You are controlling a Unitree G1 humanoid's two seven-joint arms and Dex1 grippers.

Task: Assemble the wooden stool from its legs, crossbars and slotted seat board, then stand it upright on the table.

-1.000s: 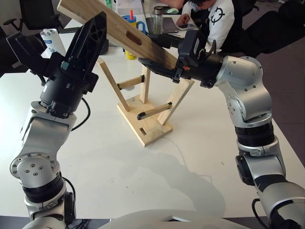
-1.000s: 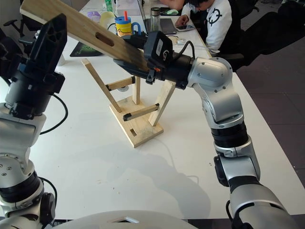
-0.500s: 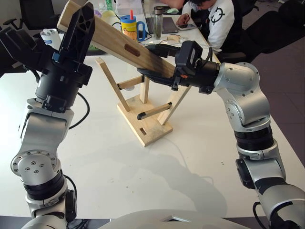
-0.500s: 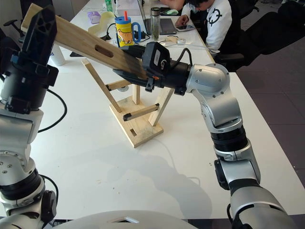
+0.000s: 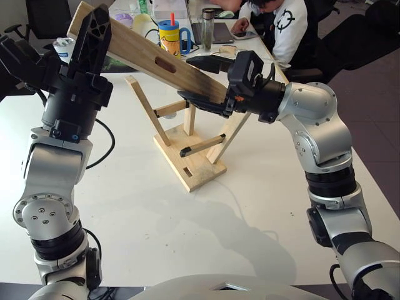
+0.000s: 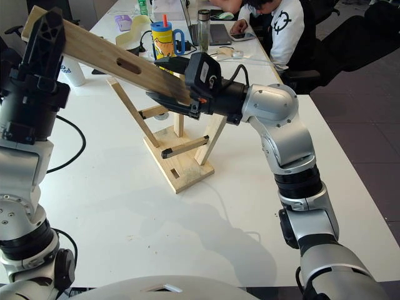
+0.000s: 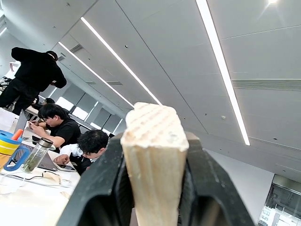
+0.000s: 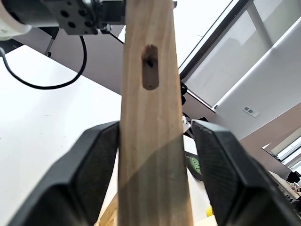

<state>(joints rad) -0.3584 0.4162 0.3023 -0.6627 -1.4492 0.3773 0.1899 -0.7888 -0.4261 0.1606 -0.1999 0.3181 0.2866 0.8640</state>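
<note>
The slotted seat board (image 5: pixel 145 53) hangs slanted in the air above the half-built stool, its left end higher. My left gripper (image 5: pixel 90 25) is shut on that high end, which shows between its fingers (image 7: pixel 106 179). My right gripper (image 5: pixel 204 81) is part open around the low right end, one finger (image 8: pixel 96 169) on each long edge, the slot (image 8: pixel 150 67) farther up. Below, a second slotted board (image 5: pixel 195 167) lies flat on the table. Three legs (image 5: pixel 145 109) rise from it, two joined by a crossbar, the third with a crossbar jutting out to a free end. The held board's right end hovers just over the leg tops.
At the table's back stand a blue and yellow cup (image 5: pixel 169 32), a clear bottle (image 5: pixel 207 25) and a white can (image 5: pixel 64 51). A seated person (image 5: pixel 275 22) is at the far edge. The near white table (image 5: pixel 187 231) is bare.
Both grippers have carried the seat board to the left. Its right end now sits farther left over the legs, and my left wrist has turned more upright.
</note>
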